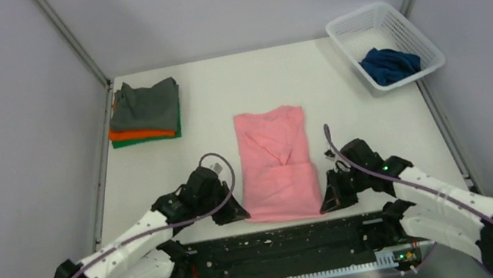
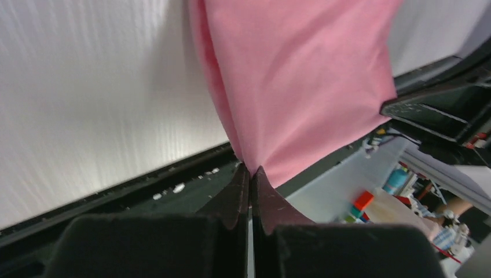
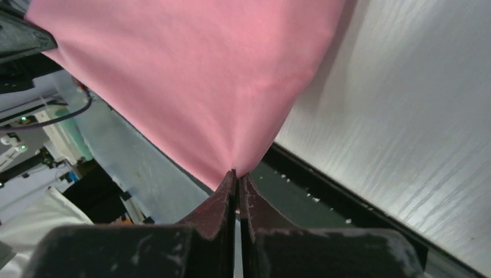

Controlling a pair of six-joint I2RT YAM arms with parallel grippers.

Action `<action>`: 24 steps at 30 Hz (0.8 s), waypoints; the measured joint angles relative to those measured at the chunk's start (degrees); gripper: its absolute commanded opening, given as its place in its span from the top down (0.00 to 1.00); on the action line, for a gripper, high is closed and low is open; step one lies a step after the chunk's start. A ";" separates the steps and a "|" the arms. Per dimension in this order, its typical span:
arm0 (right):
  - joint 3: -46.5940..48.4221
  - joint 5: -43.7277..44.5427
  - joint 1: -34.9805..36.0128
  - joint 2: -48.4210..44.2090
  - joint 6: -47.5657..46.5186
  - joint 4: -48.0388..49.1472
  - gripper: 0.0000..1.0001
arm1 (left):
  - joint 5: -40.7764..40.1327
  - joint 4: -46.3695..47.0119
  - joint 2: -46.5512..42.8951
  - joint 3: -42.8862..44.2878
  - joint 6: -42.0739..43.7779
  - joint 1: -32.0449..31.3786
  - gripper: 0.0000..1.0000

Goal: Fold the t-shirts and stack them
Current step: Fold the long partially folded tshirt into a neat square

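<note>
The pink t-shirt (image 1: 276,164) lies folded lengthwise in the middle of the table, its near edge lifted. My left gripper (image 1: 240,216) is shut on its near left corner; the pink cloth (image 2: 301,81) rises from the closed fingertips in the left wrist view. My right gripper (image 1: 330,204) is shut on the near right corner, with the pink cloth (image 3: 197,81) stretched from its tips. A folded stack sits at the back left: dark grey t-shirt (image 1: 145,104) on top, orange t-shirt (image 1: 140,134) and green t-shirt (image 1: 179,124) under it. The navy blue t-shirt (image 1: 388,64) lies crumpled in the basket.
A white lattice basket (image 1: 353,27) stands at the back right corner. A black rail (image 1: 291,241) runs along the table's near edge between the arm bases. Grey walls enclose the table on the left, back and right.
</note>
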 measured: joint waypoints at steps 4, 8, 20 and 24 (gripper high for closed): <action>2.60 -2.32 0.17 -10.23 1.92 -8.00 1.00 | 0.33 -2.47 -12.85 -1.05 -2.62 -1.38 1.00; 6.32 -2.84 -0.02 -11.96 2.97 -8.17 1.00 | -2.38 -2.27 -17.77 -0.61 -2.93 -1.38 1.00; 22.58 -1.25 -11.56 7.65 -2.78 2.80 1.00 | -14.78 0.50 5.22 22.36 8.96 7.23 1.00; 26.60 -2.60 -15.06 13.79 -4.09 7.04 1.00 | -13.31 3.56 12.66 25.88 11.76 12.96 1.00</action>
